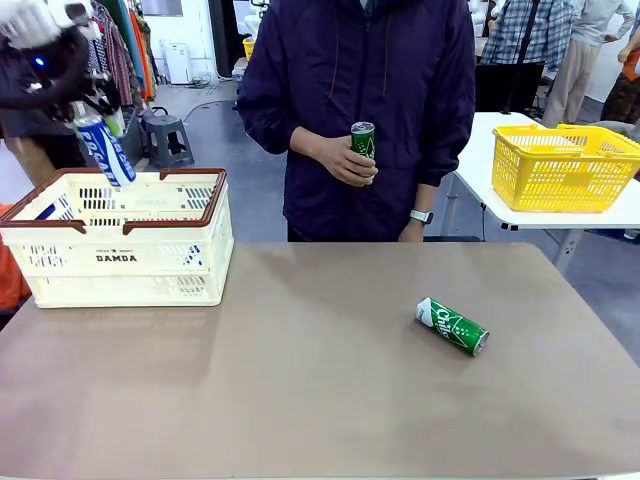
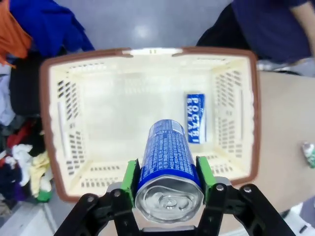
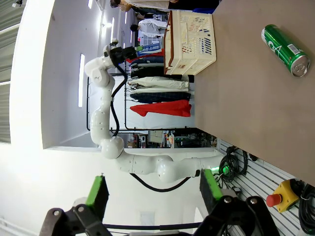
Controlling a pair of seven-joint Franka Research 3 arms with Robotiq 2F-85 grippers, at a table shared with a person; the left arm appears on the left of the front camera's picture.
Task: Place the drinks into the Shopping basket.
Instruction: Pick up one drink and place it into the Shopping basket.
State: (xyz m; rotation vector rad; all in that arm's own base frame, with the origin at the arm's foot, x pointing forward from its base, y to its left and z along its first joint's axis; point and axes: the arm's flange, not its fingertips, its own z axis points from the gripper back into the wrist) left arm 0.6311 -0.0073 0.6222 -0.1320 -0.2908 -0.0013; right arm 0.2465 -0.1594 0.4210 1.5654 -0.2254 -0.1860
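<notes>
front: i face across the table (image 1: 300,400) at the person (image 1: 360,70).
left wrist: close above the basket (image 2: 69,123), looking down.
right wrist: rolled sideways, distant.
shared: the basket.

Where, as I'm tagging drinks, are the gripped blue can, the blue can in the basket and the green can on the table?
gripped blue can (image 2: 168,147), left wrist view, its printed side.
loose blue can (image 2: 196,118), left wrist view, its white lettering.
lying green can (image 1: 452,327), front view, mid-body.

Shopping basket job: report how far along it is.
Done: one blue can lies inside the Shopping basket. In hand: left claw grips a second blue can above it. Left: one green can on the table, another green can in the person's hand. Right claw open, empty.
</notes>
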